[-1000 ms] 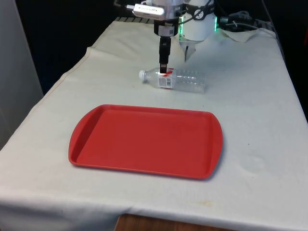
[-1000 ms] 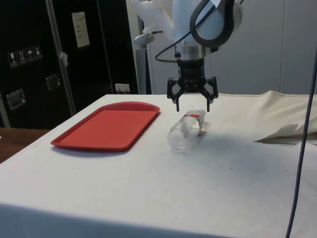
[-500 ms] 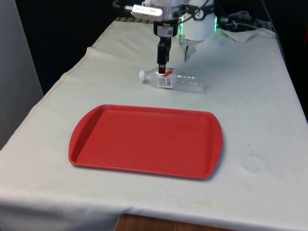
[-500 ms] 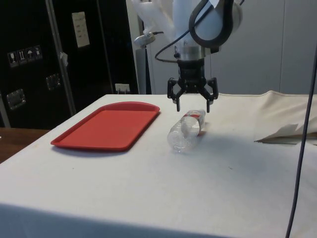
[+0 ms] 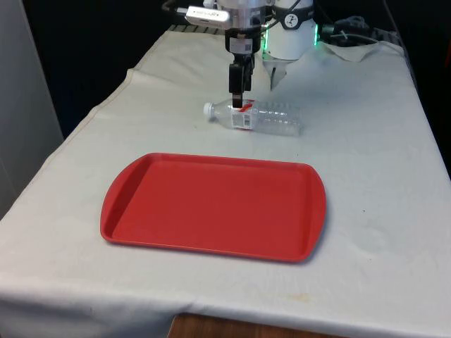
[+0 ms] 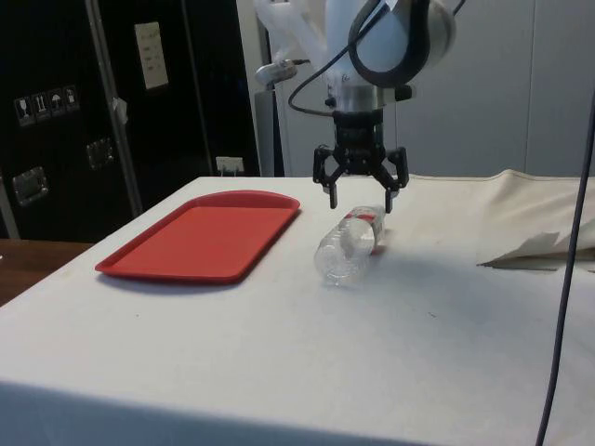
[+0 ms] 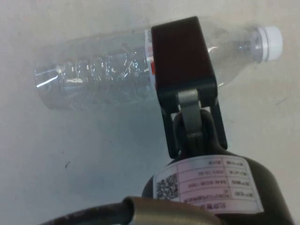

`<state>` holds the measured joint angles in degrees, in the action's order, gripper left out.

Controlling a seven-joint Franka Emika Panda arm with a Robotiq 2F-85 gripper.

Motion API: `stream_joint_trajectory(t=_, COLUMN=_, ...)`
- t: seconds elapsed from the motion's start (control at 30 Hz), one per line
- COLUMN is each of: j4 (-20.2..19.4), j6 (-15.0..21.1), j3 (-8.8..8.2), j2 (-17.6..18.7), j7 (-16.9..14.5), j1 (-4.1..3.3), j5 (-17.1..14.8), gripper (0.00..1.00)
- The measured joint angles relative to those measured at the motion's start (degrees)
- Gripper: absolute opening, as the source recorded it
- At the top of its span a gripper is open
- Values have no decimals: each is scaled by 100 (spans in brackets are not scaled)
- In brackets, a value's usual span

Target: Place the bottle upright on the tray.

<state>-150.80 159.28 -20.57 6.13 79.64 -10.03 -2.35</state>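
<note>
At the front view's upper middle, the bottle (image 5: 254, 117) lies on its side beyond the red tray (image 5: 213, 206), under the gripper (image 5: 238, 96). In the side view's centre, the jaws hang spread above it, empty.

Bare cloth (image 5: 366, 148) all round lying bottle (image 5: 262, 117); approach open from every side. Gripper (image 6: 359, 193) spread above bottle. Red tray (image 5: 211, 205) near, unoccupied. Crumpled cloth (image 6: 535, 249) well apart.
</note>
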Motion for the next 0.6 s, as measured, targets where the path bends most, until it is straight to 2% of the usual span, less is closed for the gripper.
stream_joint_trajectory(t=0.3, j4=0, j6=-6, j3=23, j2=-6, j7=-63, j1=0, j5=-344, gripper=100)
stream_joint_trajectory(t=0.43, j4=11, j6=-52, j3=-17, j2=-6, j7=-298, j1=17, j5=-579, gripper=100)
stream_joint_trajectory(t=0.6, j4=40, j6=-92, j3=-46, j2=-6, j7=-453, j1=29, j5=-728, gripper=100)
